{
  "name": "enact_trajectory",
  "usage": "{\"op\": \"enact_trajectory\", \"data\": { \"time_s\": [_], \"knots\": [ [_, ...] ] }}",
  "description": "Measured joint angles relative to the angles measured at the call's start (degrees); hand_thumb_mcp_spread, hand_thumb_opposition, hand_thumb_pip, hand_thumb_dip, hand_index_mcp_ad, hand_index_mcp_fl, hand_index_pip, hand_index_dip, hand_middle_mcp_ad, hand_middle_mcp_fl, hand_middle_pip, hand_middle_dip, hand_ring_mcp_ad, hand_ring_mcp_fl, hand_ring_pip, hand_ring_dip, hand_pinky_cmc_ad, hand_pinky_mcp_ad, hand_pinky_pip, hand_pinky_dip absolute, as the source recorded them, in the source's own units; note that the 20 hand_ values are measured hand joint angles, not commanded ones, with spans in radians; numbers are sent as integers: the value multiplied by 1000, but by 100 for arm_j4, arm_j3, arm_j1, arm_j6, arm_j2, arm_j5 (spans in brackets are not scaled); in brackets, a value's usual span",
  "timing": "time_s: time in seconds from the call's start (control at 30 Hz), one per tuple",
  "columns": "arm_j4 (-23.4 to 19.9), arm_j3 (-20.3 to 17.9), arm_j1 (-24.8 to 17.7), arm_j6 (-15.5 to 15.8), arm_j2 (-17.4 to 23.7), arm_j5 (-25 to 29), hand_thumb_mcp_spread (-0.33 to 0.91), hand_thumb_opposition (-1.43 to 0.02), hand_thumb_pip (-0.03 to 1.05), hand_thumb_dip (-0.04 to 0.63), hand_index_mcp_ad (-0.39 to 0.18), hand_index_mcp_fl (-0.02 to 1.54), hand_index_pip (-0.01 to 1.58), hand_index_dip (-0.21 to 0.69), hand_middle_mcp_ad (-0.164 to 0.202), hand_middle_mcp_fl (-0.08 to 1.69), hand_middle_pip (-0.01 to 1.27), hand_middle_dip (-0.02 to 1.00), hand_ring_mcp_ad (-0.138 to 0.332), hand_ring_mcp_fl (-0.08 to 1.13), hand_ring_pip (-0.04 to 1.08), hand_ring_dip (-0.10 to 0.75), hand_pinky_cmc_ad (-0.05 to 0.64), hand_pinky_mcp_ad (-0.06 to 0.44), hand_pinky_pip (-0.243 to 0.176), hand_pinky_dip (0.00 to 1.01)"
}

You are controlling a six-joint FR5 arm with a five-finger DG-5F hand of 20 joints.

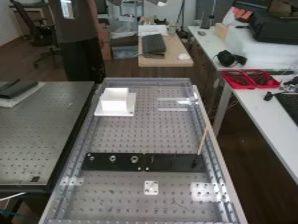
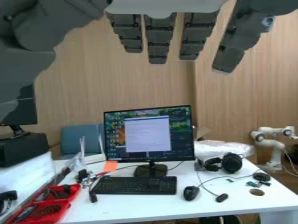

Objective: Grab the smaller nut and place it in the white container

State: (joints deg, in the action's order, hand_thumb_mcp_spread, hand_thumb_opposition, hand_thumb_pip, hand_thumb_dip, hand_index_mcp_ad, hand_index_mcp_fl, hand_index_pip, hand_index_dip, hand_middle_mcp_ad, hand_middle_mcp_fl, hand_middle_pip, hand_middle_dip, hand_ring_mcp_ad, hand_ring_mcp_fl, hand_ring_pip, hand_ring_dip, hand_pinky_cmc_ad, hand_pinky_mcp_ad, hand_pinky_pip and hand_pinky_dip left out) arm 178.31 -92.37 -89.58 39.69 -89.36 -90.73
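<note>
The fingers (image 2: 158, 40) hang released and nearly straight in the wrist view, while the smaller nut (image 1: 91, 158) stands on the flat black bar (image 1: 173, 162) near the larger nut (image 1: 113, 158), and the white container (image 1: 115, 100) sits farther along the desk (image 1: 143, 132).

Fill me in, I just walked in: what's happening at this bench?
The robot's hand is open and holds nothing. The smaller nut, larger nut and bearing stand in a row on the black bar. The white container sits farther up the bench; the smaller nut is not in it yet.
</note>
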Motion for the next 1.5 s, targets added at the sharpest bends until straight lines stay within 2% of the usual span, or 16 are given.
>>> {"op": "enact_trajectory", "data": {
  "time_s": [0.03, 0.07, 0.1, 0.17, 0.3, 0.37, 0.43, 0.6, 0.67, 1.07, 1.37, 1.5],
  "knots": [
    [0, 1, 0, 1, 1, -3, 290, -590, 250, 30, -7, 5, 56, 63, 51, 7, 103, 176, 143, 0, 65, 51, 328, 279, -61, 384],
    [0, 1, 0, 3, 2, -3, 290, -607, 250, 30, -7, 5, 52, 63, 51, 5, 101, 176, 155, 0, 75, 58, 346, 278, -63, 396],
    [0, 3, 0, 5, 3, -5, 295, -620, 250, 30, -7, 5, 52, 63, 51, 9, 105, 180, 152, 3, 75, 58, 367, 297, -73, 410],
    [2, 6, 0, 6, 4, -6, 290, -620, 250, 30, -7, 5, 52, 63, 51, 7, 110, 190, 168, 3, 79, 59, 384, 311, -75, 429],
    [4, 13, -1, 18, 4, -3, 295, -637, 250, 30, -7, 5, 66, 61, 51, 5, 117, 188, 169, 3, 75, 59, 414, 312, -75, 443],
    [7, 16, -3, 20, 3, -1, 291, -653, 250, 30, -7, 5, 68, 65, 51, 7, 122, 197, 166, 3, 79, 59, 412, 314, -73, 456],
    [6, 13, -5, 20, 4, 4, 290, -653, 250, 30, -7, 5, 70, 66, 51, 7, 126, 204, 173, 3, 79, 59, 412, 312, -91, 459],
    [-2, -3, -5, 26, 0, 18, 293, -653, 250, 30, -7, 5, 70, 66, 51, 7, 122, 208, 175, 3, 79, 59, 433, 309, -91, 468],
    [-13, -18, -3, 16, -3, 19, 293, -653, 250, 30, -7, 5, 70, 66, 51, 7, 122, 208, 175, 3, 79, 59, 433, 328, -91, 475],
    [-150, -170, 27, -27, 20, 17, 290, -649, 250, 30, -7, 5, 72, 73, 51, 5, 122, 206, 175, 3, 77, 63, 429, 330, -96, 475],
    [-283, -376, 42, -79, 58, 23, 290, -649, 251, 30, -7, 5, 72, 89, 51, 5, 122, 206, 175, 3, 75, 66, 435, 330, -96, 475],
    [-440, -554, 55, -106, 104, 48, 290, -651, 290, 30, -7, 5, 72, 91, 51, 5, 122, 206, 175, 0, 80, 66, 443, 328, -96, 475]
  ]
}}
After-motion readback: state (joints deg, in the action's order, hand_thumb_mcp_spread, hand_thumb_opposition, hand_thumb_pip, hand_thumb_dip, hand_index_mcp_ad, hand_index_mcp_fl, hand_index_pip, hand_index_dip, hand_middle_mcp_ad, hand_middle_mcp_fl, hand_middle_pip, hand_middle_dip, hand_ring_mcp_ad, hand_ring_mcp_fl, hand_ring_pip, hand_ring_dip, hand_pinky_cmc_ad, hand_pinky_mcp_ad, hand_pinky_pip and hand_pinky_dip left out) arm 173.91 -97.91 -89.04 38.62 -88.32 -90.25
